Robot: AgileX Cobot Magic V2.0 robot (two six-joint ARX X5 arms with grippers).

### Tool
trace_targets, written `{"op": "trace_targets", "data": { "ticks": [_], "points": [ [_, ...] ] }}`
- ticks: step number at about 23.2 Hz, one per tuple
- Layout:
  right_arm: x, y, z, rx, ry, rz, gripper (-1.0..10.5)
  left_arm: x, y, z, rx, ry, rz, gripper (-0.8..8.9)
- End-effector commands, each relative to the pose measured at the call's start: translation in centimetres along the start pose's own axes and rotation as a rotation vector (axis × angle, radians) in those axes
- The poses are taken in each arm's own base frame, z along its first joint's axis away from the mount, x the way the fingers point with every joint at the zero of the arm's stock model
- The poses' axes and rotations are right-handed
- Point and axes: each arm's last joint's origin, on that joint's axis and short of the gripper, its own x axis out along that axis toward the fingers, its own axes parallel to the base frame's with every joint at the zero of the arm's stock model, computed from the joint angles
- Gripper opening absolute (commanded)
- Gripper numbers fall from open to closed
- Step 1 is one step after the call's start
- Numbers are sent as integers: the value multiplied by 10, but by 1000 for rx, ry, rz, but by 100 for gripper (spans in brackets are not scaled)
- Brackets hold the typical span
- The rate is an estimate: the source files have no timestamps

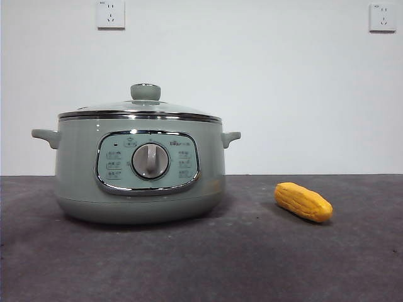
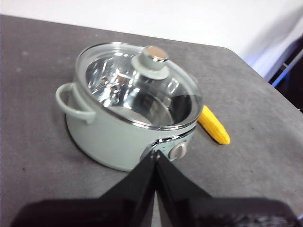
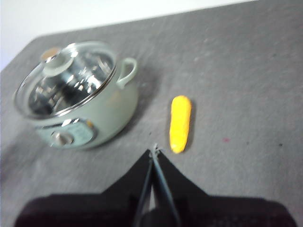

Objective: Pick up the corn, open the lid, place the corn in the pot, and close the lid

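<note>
The sage-green pot (image 1: 138, 176) stands on the table left of centre, its dial facing the front camera. The glass lid (image 1: 140, 111) with its green knob (image 1: 145, 92) sits closed on it. The yellow corn (image 1: 303, 201) lies on the table to the pot's right, apart from it. In the left wrist view the pot (image 2: 118, 137), the lid (image 2: 137, 85) and the corn (image 2: 214, 125) lie ahead of my left gripper (image 2: 155, 153), which is shut and empty. In the right wrist view my right gripper (image 3: 154, 150) is shut and empty, raised short of the corn (image 3: 180, 123), with the pot (image 3: 85, 113) beside it.
The dark grey table (image 1: 252, 258) runs back to a white wall with two sockets (image 1: 111, 14). Neither arm shows in the front view. The table's far edge shows in the left wrist view (image 2: 265, 75).
</note>
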Motion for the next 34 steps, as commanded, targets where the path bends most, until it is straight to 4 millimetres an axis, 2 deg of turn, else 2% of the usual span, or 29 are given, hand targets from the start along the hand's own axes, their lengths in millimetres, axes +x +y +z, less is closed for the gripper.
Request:
{"op": "trace_targets", "data": {
  "ticks": [1, 8, 17, 18, 19, 20, 21, 22, 28, 30, 34],
  "points": [
    [-7, 4, 9, -53, 62, 22, -10, -9, -8, 13, 58, 3, -16, -6],
    [-15, 9, 22, -72, 180, 29, -9, -24, -24, 38, 109, 77, -52, -6],
    [-16, 10, 22, -70, 184, 29, 3, -23, -25, 41, 110, 91, -70, 3],
    [-15, 9, 23, -73, 178, 29, 41, -23, -25, 41, 110, 89, -70, 73],
    [-15, 9, 24, -72, 173, 29, 161, -23, -25, 41, 106, 86, -70, 241],
    [-14, 9, 25, -66, 171, 29, 348, -23, -25, 41, 100, 86, -70, 477],
    [-13, 8, 25, -63, 176, 29, 538, -23, -25, 41, 96, 87, -70, 637],
    [-12, 8, 26, -61, 180, 29, 647, -22, -25, 42, 94, 89, -70, 649],
    [6, 2, 35, -44, 200, 74, 657, -16, -23, 45, 86, 102, -92, 648],
    [19, -3, 42, -20, 208, 110, 657, -12, -23, 48, 85, 104, -121, 648],
    [68, -20, 57, 34, 282, 138, 619, -3, -19, 51, 67, 133, -118, 648]
  ]
}}
